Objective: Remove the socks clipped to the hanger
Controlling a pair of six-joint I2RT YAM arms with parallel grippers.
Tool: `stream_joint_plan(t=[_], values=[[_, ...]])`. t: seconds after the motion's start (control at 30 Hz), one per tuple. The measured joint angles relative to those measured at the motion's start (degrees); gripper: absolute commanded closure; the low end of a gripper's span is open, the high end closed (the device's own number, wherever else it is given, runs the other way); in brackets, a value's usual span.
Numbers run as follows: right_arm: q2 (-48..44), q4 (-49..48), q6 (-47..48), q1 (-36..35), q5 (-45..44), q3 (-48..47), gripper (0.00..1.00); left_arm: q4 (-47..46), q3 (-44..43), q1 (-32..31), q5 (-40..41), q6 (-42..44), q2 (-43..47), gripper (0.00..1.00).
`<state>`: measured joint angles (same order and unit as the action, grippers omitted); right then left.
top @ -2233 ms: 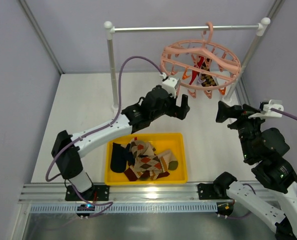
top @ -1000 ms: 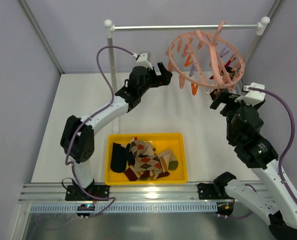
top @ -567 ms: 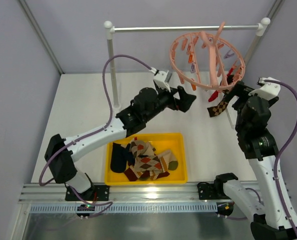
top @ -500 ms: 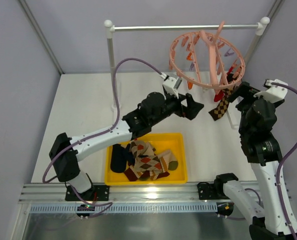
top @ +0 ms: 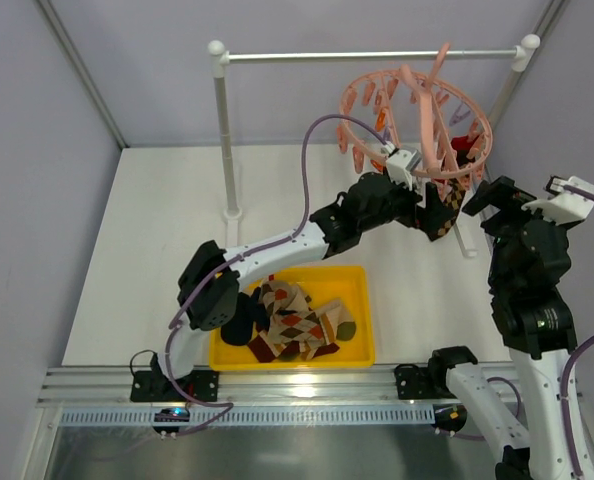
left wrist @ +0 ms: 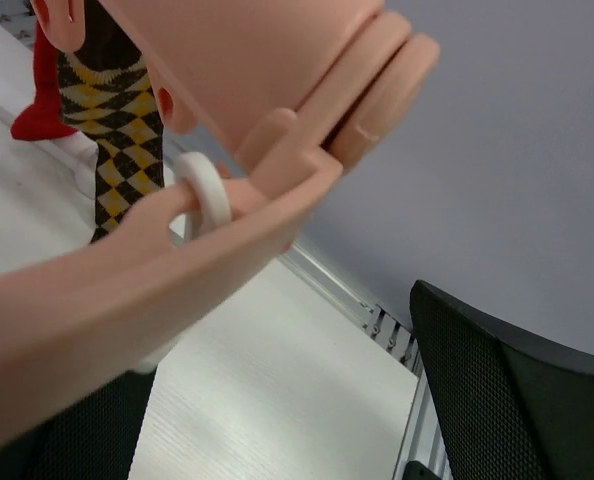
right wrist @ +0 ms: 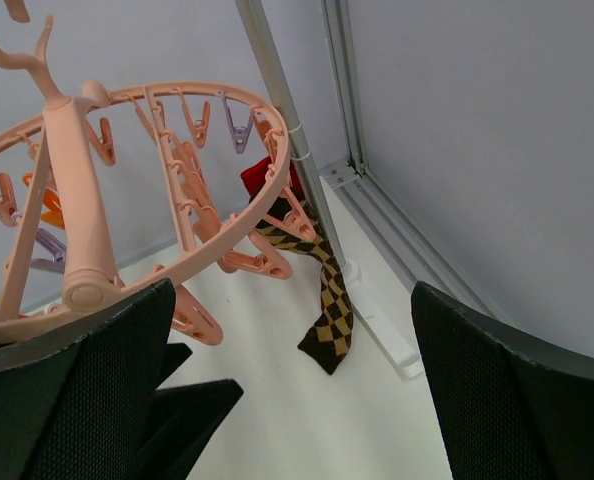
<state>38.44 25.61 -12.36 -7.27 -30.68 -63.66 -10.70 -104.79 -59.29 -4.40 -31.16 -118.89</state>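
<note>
Two socks hang on the hanger (top: pixel 418 98): the argyle sock (right wrist: pixel 333 305) and the red sock (right wrist: pixel 270 176). Both dangle from clips on the side of the ring nearest the upright of the rail stand (top: pixel 317 57), while the other socks (top: pixel 289 322) lie in the yellow bin (top: pixel 347 272) on the tabletop (top: pixel 157 220). The left jaws are spread wide and hold nothing; they sit right up against the ring, with the hanger's pink frame (left wrist: pixel 307 150) filling much of their wrist view and the argyle sock off to one side beyond it. The right jaws also stand open and empty, facing the hanger from just beside it. Our worry is that the left jaws, closing from here, would catch plastic rather than fabric. A pull would then drag the tilted ring, set it swinging, or lift its hook off the rail. Even with a good hold on the sock, a sideways tug against a firm clip could stretch it or fling it clear of the bin. From above, the left wrist covers the lower part of the argyle sock, so we cannot tell whether a finger touches it. The close plastic blurs the left wrist view, the sock tops vanish behind the clips, and only a scrap of the red sock shows.
</note>
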Motion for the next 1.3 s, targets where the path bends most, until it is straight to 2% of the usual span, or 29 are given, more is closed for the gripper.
stream_joint_plan(t=[0.1, 0.3, 0.63, 0.87, 1.07, 1.3], values=[[-1.9, 0.3, 0.0, 0.0, 0.0, 0.2, 0.0, 0.3, -3.7, 0.8, 0.3, -1.1, -2.3, 0.01], [-4.5, 1.5, 0.0, 0.0, -0.4, 1.4, 0.01, 0.2, -4.0, 6.8, 1.4, -3.6, -2.4, 0.0], [-3.6, 1.9, -0.1, 0.2, -1.0, 4.6, 0.0, 0.2, 5.5, 20.3, 6.2, -3.7, 2.8, 0.0], [0.0, 0.7, 0.0, 1.3, -1.4, 6.3, 0.0, 0.3, 10.5, 25.3, 8.3, -0.9, 11.4, 0.0], [4.8, -3.9, -0.1, 6.1, 5.3, 9.9, 0.0, 0.3, 14.4, 26.7, 8.4, 1.5, 17.8, 0.0], [5.6, -6.1, 0.3, 6.3, 14.9, 14.3, 0.0, 0.4, 20.5, 27.2, 6.7, 2.6, 20.3, 0.0]])
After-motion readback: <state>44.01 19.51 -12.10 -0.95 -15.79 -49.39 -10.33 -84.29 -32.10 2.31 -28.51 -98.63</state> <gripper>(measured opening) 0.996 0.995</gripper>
